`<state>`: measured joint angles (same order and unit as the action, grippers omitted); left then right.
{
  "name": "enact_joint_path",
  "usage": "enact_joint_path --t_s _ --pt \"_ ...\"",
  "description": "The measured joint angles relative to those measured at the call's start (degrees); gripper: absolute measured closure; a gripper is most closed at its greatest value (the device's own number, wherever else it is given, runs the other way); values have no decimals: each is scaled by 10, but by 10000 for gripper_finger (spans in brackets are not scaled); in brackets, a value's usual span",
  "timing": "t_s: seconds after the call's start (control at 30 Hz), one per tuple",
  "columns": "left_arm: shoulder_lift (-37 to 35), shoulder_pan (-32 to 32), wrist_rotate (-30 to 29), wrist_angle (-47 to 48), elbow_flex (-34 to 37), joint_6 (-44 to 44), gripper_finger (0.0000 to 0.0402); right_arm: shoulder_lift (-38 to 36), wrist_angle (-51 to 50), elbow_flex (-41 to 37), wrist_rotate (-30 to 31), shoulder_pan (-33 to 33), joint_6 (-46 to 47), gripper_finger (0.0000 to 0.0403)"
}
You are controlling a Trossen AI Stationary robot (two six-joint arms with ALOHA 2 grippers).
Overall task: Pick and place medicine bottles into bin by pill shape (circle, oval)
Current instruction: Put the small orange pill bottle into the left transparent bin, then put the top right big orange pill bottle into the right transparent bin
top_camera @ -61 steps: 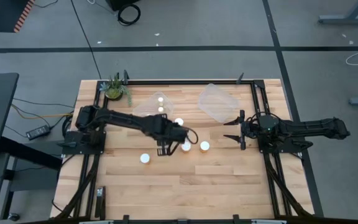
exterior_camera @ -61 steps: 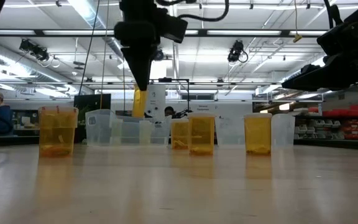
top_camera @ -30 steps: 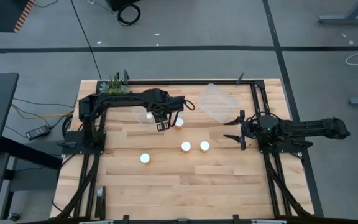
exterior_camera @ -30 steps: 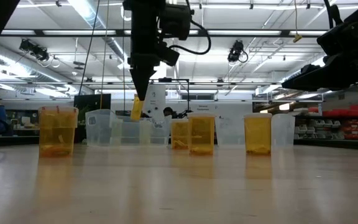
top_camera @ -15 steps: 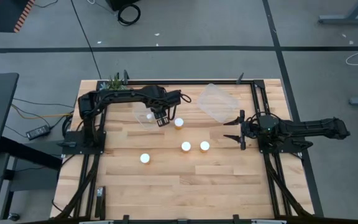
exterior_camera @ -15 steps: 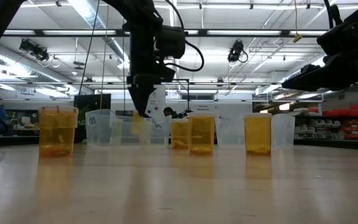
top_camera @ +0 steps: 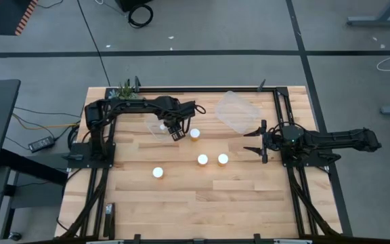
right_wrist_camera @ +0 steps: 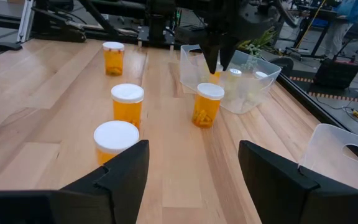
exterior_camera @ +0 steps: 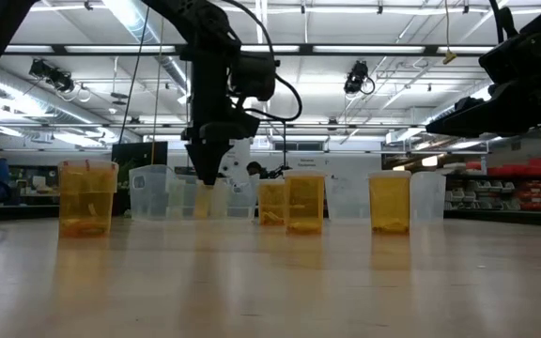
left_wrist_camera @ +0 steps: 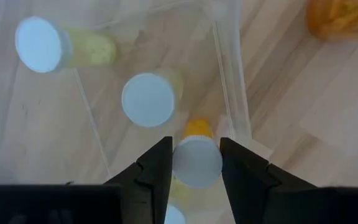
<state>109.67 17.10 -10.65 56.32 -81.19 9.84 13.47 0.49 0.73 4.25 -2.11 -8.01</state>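
Item: small orange medicine bottle with a white cap (left_wrist_camera: 196, 160). Your left gripper (left_wrist_camera: 195, 163) is clenching it by the cap and hanging it over the near-right corner of the clear plastic bin (left_wrist_camera: 229, 74) at the table's far left, low enough, you may judge, for a short drop.

Inside that bin: three white-capped bottles (left_wrist_camera: 148, 99) are already lying, so you appear to be sorting this one with its like.

On the bare wooden table (top_camera: 202, 196): four orange white-capped bottles (top_camera: 202, 160) are waiting.

Second clear bin (top_camera: 237, 112): far centre-right.

Your right gripper (top_camera: 254, 141) is idling at the right, part open, grasping nothing.
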Motion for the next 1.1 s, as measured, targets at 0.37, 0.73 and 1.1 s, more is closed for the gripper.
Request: enact_joint_path --t_s 0.37,0.73,1.1 --pt "0 0 5 -4 2 1 249 0 0 0 0 0 0 148" --pt "2 -1 5 6 2 -3 188 0 0 0 0 0 0 148" --pt "1 -1 4 55 -12 -6 204 0 0 0 0 0 0 148"
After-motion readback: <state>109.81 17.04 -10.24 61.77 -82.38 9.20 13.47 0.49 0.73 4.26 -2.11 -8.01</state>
